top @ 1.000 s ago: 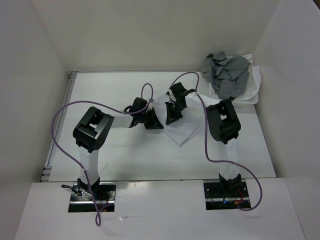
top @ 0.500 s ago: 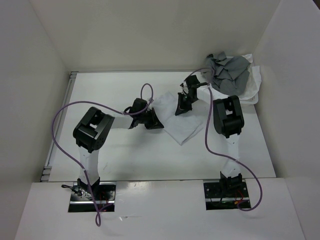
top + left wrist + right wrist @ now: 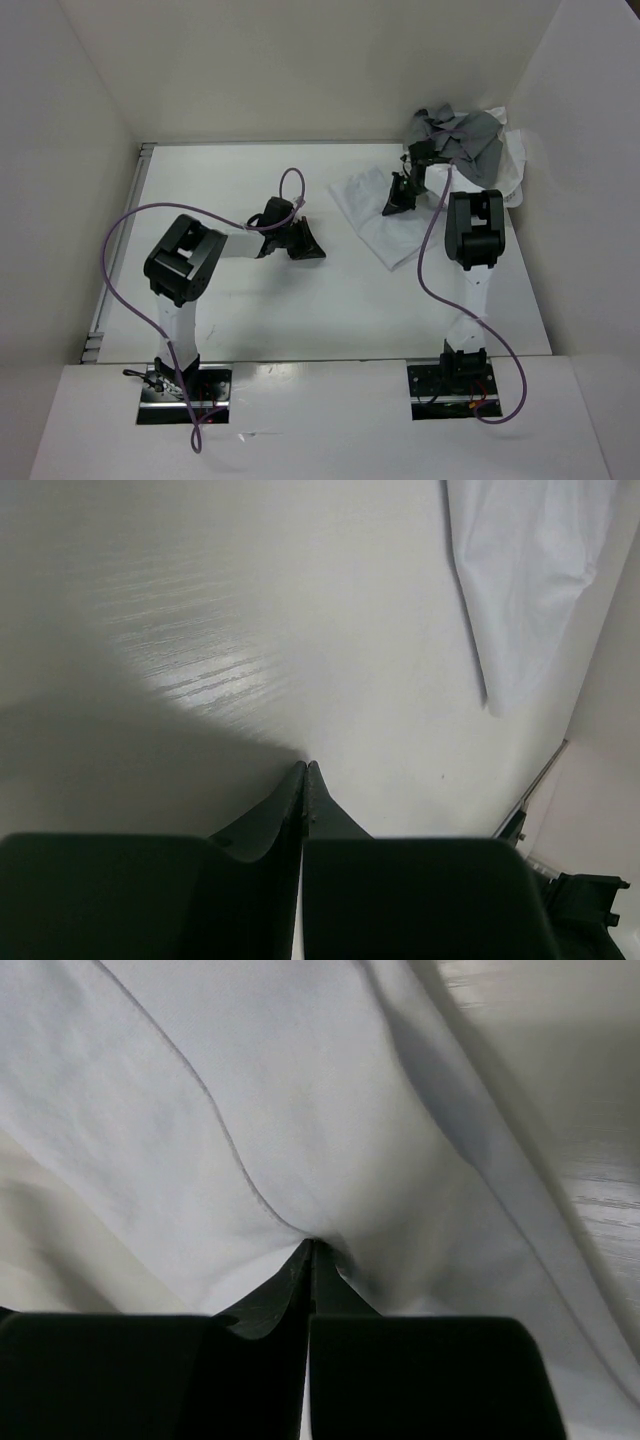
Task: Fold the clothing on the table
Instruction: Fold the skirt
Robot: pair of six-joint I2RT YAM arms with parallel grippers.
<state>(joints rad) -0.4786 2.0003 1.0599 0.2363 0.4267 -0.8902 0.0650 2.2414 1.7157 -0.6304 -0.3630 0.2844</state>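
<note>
One large flat white rectangular desk (image 3: 240, 310) fills most of my overhead feed, boxed in by white walls, with a thin metal rail (image 3: 139, 180) running down its left edge. Next in size, the plain white thin fabric clothing (image 3: 395, 240) lies right of centre toward the far side, spread loosely with one corner pointing at the near edge. In the far right corner sits a white plastic basket (image 3: 512, 175) with a crumpled grey fabric garment (image 3: 460, 145) heaped in it, near the clothing's far side; I cannot tell whether they touch. My left arm is bent at the elbow and reaches to mid-desk, where the left end effector (image 3: 308, 244) points down at bare surface, fingers pressed together on nothing. From its wrist camera the clothing is only a white fold at the upper right (image 3: 530, 570), well apart from the tips (image 3: 306, 767). The right end effector (image 3: 398, 195) is over the clothing's far part. In its wrist camera the tips (image 3: 311, 1245) are clamped on a pinch of the clothing (image 3: 250, 1090), which puckers there.
</note>
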